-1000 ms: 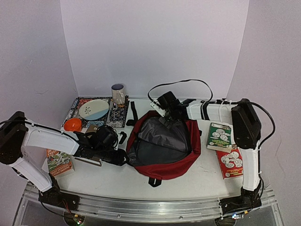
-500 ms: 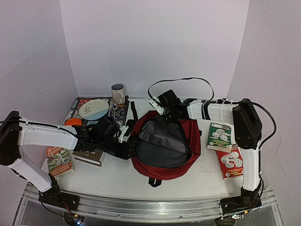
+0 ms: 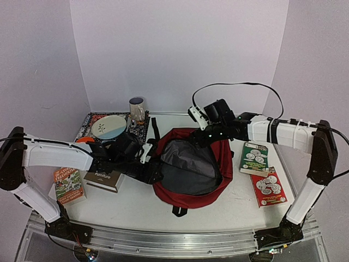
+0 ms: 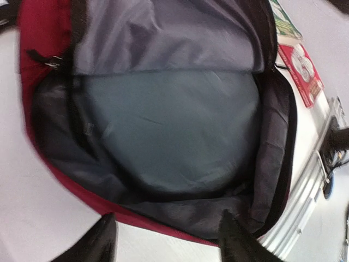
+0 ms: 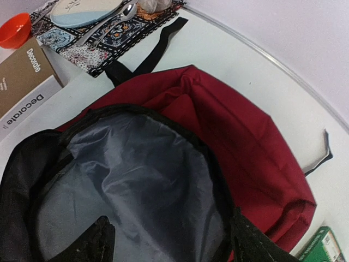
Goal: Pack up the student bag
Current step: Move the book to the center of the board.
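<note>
Looking through the left wrist camera, I see the left gripper (image 4: 169, 243) with its fingertips spread apart and nothing between them, poised just at the rim of the student bag (image 4: 163, 120). The bag's mouth gapes wide onto grey lining, and a red book (image 4: 302, 68) lies on the table beyond it. On the right wrist camera, the right gripper (image 5: 172, 243) is likewise parted and empty, hanging over the bag's open mouth. Past the red fabric I can make out a black strap (image 5: 152, 52), a brown book (image 5: 27, 82), an orange bowl (image 5: 13, 28) and a plate (image 5: 82, 11) on a patterned placemat (image 5: 109, 38). From the top camera, the bag lies in the middle of the table (image 3: 136, 204), mouth up. My left gripper is at its left edge and my right gripper at its far edge. A green book (image 3: 254, 158) sits right of the bag, with the red one just nearer, and a mug (image 3: 136, 109) stands far left.
</note>
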`<state>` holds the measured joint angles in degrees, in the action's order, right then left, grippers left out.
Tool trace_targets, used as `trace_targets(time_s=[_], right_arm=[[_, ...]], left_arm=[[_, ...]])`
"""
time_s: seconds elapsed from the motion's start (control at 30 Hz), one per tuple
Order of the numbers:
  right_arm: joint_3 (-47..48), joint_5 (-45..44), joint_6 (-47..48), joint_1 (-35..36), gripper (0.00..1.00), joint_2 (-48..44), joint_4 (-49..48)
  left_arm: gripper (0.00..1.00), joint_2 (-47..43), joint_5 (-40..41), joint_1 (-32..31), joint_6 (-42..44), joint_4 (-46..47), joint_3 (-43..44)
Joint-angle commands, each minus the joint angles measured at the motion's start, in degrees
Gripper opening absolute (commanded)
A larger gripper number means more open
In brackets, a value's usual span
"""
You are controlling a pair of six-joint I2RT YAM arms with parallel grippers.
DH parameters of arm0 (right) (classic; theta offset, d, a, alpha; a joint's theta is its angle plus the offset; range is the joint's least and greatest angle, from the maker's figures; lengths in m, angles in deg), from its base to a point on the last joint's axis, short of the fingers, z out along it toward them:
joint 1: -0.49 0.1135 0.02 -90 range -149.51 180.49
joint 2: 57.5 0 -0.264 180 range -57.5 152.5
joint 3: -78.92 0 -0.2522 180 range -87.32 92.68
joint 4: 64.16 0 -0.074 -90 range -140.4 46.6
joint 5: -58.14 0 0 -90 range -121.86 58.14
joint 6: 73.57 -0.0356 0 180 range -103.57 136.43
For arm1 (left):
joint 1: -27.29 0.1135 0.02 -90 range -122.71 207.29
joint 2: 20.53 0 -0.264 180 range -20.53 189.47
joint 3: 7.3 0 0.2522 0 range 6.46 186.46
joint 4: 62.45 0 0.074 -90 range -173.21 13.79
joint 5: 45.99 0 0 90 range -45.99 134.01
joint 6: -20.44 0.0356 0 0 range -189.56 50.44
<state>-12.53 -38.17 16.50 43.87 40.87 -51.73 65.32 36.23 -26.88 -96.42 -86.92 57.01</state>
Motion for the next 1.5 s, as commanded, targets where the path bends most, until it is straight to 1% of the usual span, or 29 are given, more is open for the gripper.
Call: trace_targets(time_s=[0.0, 0.1, 0.27, 0.33, 0.53, 0.67, 0.77, 0.9, 1.13, 1.17, 1.33, 1.47], right_arm=[[-3.87, 4.96, -6.59, 2.08, 0.76, -3.53, 1.24], [-5.50, 5.62, -7.83, 3.26, 0.79, -3.87, 0.82], [-8.44, 6.07, -9.86, 4.80, 0.82, -4.47, -1.83], [-9.34, 7.63, -10.68, 5.02, 0.83, -4.64, -2.98], [-11.22, 9.22, -11.99, 6.74, 0.86, -5.37, -5.82], [-12.38, 10.72, -12.57, 8.08, 0.89, -5.48, -8.04], [-13.06, 11.31, -12.73, 8.87, 0.90, -5.56, -9.06], [-13.78, 11.71, -12.63, 9.68, 0.91, -6.24, -9.96], [-12.85, 11.81, -12.47, 12.31, 0.92, -6.75, -10.51], [-12.65, 11.84, -12.53, 12.68, 0.92, -6.65, -10.63], [-11.47, 11.88, -12.87, 14.33, 0.92, -6.24, -10.87], [-10.42, 12.49, -13.85, 15.61, 0.92, -5.87, -11.15]], left_arm=[[0.75, -5.69, 13.50, 1.80, 2.12, -9.16, 5.29], [0.84, -6.56, 16.66, 5.34, 2.30, -13.63, 5.50], [0.94, -7.60, 17.62, 14.31, 1.68, -17.01, 4.83], [0.98, -7.49, 17.88, 18.25, 0.60, -17.90, 4.93], [0.99, -4.59, 17.23, 32.07, -3.75, -19.94, 4.23], [0.99, -2.16, 16.96, 36.76, -5.60, -19.73, 4.11], [0.99, -0.28, 16.78, 38.36, -5.89, -19.53, 3.75], [0.99, 1.67, 14.23, 38.49, -5.40, -19.09, 2.56], [0.99, 1.07, 9.06, 38.43, -4.79, -18.74, -0.76], [0.99, 0.89, 7.34, 38.39, -4.83, -18.69, -1.19], [0.97, -2.47, 0.18, 36.74, -5.62, -18.32, -3.39], [0.97, -7.01, -4.22, 33.88, -8.18, -17.29, -5.22]])
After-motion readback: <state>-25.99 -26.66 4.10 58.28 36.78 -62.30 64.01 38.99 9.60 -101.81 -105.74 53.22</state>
